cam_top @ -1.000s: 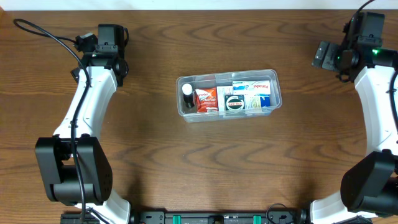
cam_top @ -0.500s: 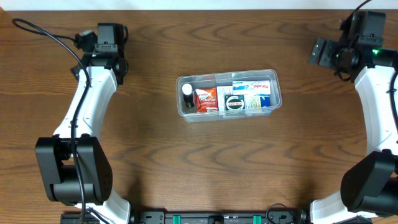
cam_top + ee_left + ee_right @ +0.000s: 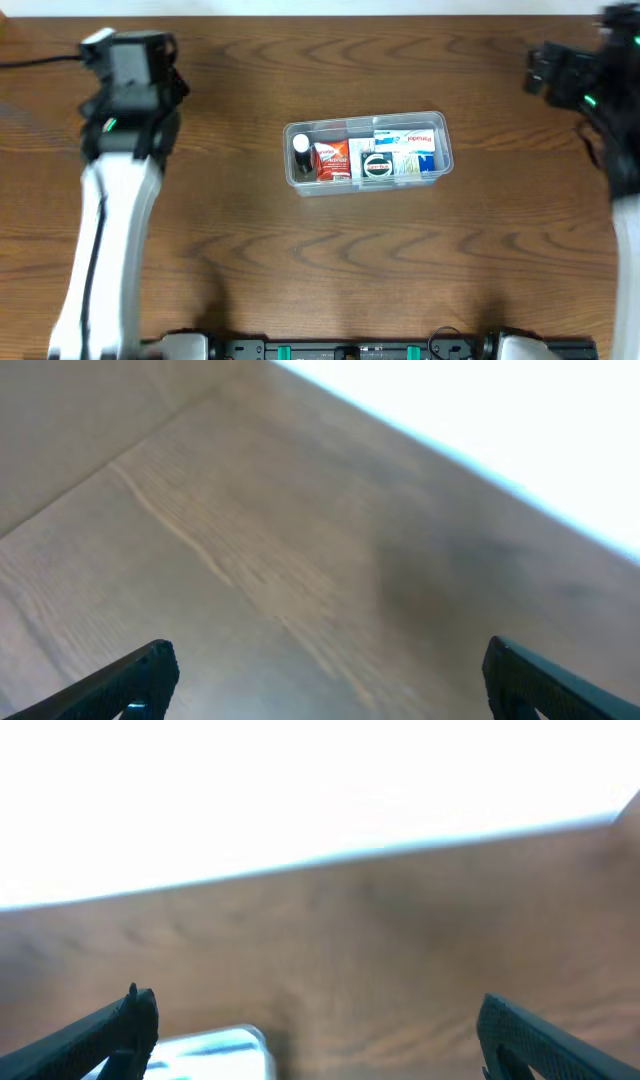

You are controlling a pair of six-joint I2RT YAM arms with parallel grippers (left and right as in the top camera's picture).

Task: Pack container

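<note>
The container (image 3: 368, 152), a clear plastic tub, lies at the middle of the table in the overhead view. Inside it are a small white-capped dark bottle (image 3: 301, 152), a red box (image 3: 333, 160), a dark box with a round label (image 3: 378, 166) and white-and-blue boxes (image 3: 415, 150). My left arm's wrist (image 3: 135, 70) is far to the container's left, and my right arm's wrist (image 3: 570, 75), blurred, is far to its right. My left gripper (image 3: 325, 680) is open over bare wood. My right gripper (image 3: 320, 1040) is open too. A blurred pale blue-white object (image 3: 215, 1055) shows low between its fingers.
The brown wooden table (image 3: 320, 260) runs on all sides of the container. A bright white band runs past the table's far edge (image 3: 320, 6). A dark rail (image 3: 350, 350) runs along the near edge.
Both arms have moved and look larger and blurred. The left wrist shifted left and the right wrist shifted right. The container and its contents stayed put.
</note>
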